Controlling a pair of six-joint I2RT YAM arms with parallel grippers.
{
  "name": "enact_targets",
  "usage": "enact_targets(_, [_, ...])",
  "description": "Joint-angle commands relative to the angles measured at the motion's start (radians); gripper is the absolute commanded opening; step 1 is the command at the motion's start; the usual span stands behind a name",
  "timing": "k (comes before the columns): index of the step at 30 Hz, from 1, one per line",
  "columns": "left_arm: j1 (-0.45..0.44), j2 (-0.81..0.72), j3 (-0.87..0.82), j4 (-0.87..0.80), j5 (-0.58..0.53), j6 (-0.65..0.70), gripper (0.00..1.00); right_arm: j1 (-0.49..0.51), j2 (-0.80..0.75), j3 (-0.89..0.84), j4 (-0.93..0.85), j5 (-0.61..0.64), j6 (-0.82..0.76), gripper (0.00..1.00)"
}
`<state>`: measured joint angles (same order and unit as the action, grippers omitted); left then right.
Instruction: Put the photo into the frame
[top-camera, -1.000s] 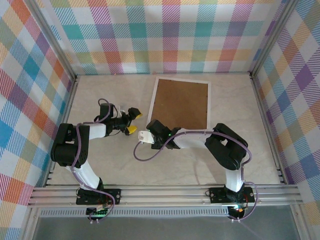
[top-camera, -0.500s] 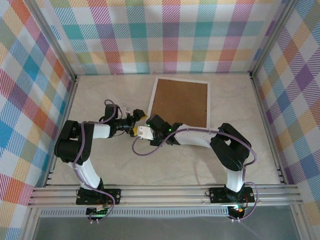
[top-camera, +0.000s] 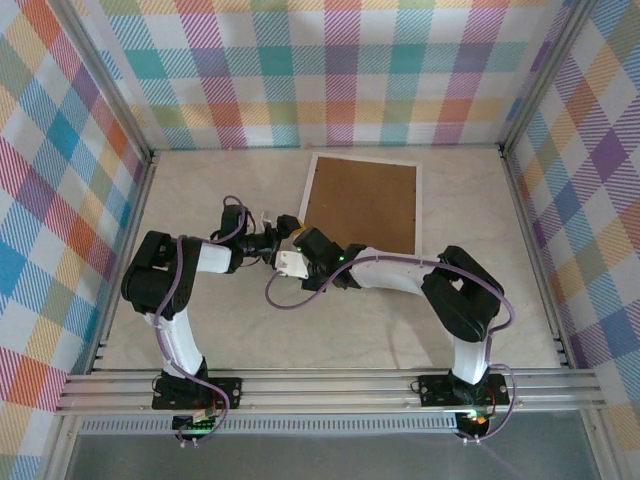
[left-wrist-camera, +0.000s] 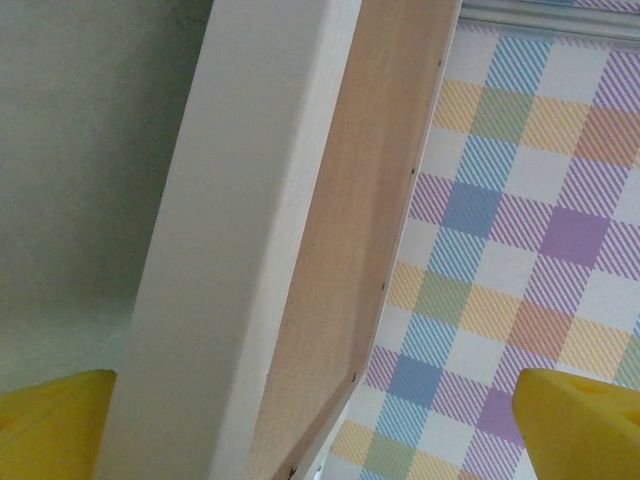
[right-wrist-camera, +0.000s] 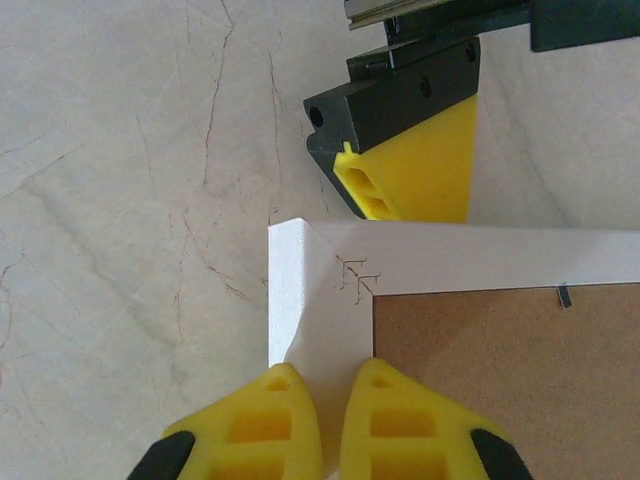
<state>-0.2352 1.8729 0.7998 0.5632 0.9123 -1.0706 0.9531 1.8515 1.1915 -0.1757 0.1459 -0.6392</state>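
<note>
We think this is a robot test cell in a laboratory, not a home. The pale stone-patterned desk is closed on three sides by panels with coloured checks. Aluminium rails run along its near edge, where the left arm and right arm are bolted.

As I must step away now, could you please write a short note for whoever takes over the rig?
Left hand: open, jaws either side of the frame at its near-left edge.
Right hand: shut, tips at that corner; contact unclear.
Frame: back up on the table, brown board on.
Done: both hands are at the corner.
Left: photo inside or not cannot be told; check, then insert.
</note>
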Motion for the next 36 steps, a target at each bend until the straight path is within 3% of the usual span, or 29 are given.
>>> enact_targets(1, [-0.057,0.031,0.041,0.108,0.084,0.001,1.00,0.012,-0.059,0.034,0.079,-0.057,0.011,0.00])
enact_targets(6, [-0.056,0.017,0.060,0.031,0.111,0.051,1.00,0.003,-0.087,0.033,0.093,-0.060,0.019,0.00])
enact_targets(15, [-0.056,-0.002,0.064,0.084,0.107,0.002,0.97,0.001,-0.067,0.017,0.103,-0.136,0.102,0.00])
enact_targets(31, [-0.057,-0.064,0.034,0.056,0.014,-0.039,0.59,0.003,-0.097,-0.117,0.128,-0.041,0.208,0.00])
enact_targets(34, [-0.058,-0.083,0.034,0.026,0.004,-0.034,0.54,0.003,-0.099,-0.140,0.135,-0.024,0.242,0.06])
enact_targets(36, [-0.058,-0.097,0.036,-0.004,-0.003,-0.019,0.52,0.004,-0.113,-0.152,0.142,-0.012,0.258,0.20])
